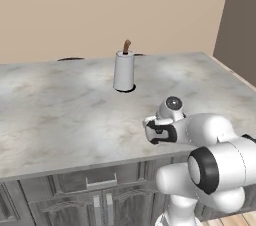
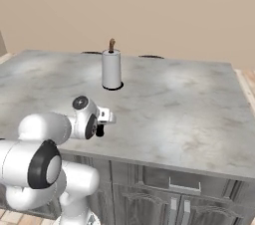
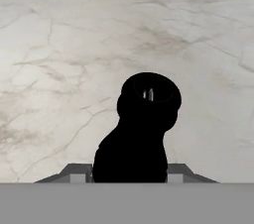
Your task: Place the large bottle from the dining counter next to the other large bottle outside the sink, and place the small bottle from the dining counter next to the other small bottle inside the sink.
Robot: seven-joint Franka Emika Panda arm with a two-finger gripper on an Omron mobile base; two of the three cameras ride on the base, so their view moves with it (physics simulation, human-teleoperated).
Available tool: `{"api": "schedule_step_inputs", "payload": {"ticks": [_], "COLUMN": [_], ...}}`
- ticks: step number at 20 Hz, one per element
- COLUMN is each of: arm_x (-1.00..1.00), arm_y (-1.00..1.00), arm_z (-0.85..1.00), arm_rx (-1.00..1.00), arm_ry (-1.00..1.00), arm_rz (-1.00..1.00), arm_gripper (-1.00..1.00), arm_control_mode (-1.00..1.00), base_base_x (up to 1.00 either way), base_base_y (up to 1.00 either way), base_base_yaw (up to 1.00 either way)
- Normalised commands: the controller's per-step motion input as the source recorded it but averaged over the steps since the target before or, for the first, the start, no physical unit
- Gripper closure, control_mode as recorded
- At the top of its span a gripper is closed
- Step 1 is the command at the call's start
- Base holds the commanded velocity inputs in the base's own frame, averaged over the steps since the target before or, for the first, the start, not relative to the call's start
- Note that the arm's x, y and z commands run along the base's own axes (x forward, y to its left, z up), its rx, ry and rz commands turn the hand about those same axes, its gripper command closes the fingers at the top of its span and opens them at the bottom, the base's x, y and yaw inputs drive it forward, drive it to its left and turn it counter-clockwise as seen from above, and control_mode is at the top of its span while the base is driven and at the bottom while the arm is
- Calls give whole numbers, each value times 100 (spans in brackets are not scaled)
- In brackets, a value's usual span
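1. A black bottle [image 3: 141,129] stands between the finger tips of the claw [image 3: 130,176] in the hand view, seen from above: a round open mouth over a rounded neck that widens into a broader dark body.
2. It is uniformly black, with no label or marking to be made out; whether it is the large or the small bottle I cannot tell.
3. The claw is clamped on this bottle, one finger tip [image 3: 77,173] pressed to each side of the body.
4. The bottle sits near the front edge of the marble table [image 1: 60,110]; in the right base view a small dark piece of it [image 2: 100,131] shows under the hand.
5. A white paper-towel roll [image 1: 124,70] on a brown-tipped holder stands upright toward the table's back edge, well apart from the bottle.
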Motion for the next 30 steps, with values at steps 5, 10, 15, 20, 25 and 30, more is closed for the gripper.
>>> {"api": "schedule_step_inputs", "payload": {"ticks": [5, 10, 15, 20, 25, 30], "arm_x": [-10, -10, -12, -14, -18, -7], "arm_y": [0, 0, 0, 0, 0, 0], "arm_z": [11, 13, 0, 0, 0, 0], "arm_rx": [0, 0, 0, 0, 0, 0], "arm_ry": [-7, -6, -2, -2, -3, -1], "arm_rz": [0, 0, 0, 0, 0, 0], "arm_gripper": [100, 100, 100, 100, 100, 100], "arm_control_mode": [-100, -100, -100, -100, -100, 100], "base_base_x": [0, 0, 0, 0, 0, -28], "base_base_y": [0, 0, 0, 0, 0, 0], "base_base_yaw": [0, 0, 0, 0, 0, 0]}}
